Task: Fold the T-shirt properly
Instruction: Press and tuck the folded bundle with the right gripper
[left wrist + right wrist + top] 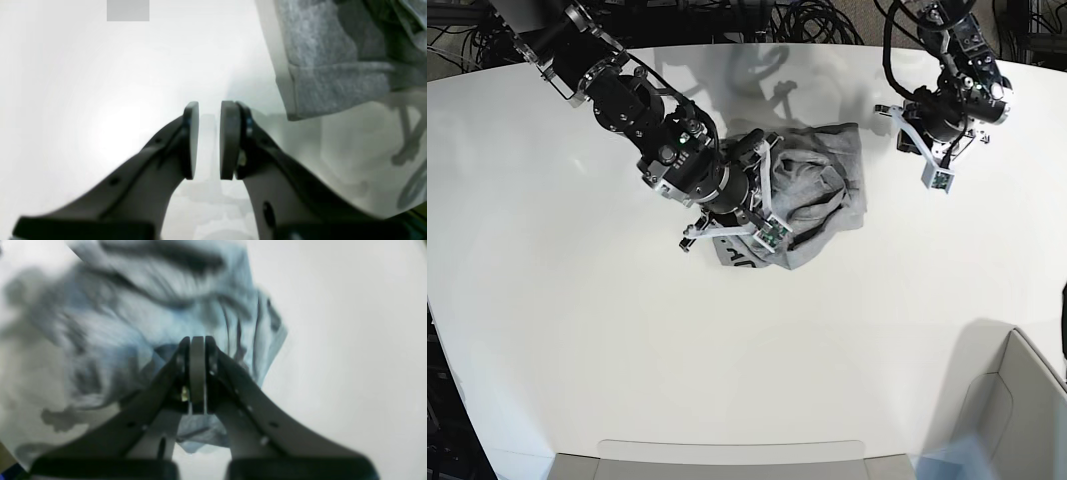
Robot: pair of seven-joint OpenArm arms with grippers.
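**Two arms over a crumpled grey shirt**

Two arms reach in over the white table (577, 330), and the T-shirt (822, 195) lies bunched in a loose heap near the middle of it, toward the far edge. In the base view the cloth is heavily wrinkled, and a strip with dark lettering shows at its near edge, just under the right arm.

The right gripper (197, 373) sits high over the left part of the heap. From its wrist camera the two pads are pressed flat together with no gap between them — rumpled cloth fills the view behind and below them, but whether any fabric is caught between the pads cannot be told from the blurred picture.

The left gripper (209, 140) hangs over bare table, well apart from the shirt on the heap's right side. Its pads stand a little apart, parallel, with a narrow strip of white table visible between them and nothing held. A hemmed edge of the grey shirt (333, 60) shows in the upper right of that wrist view, resting on the tabletop beside the gripper — not touching it.
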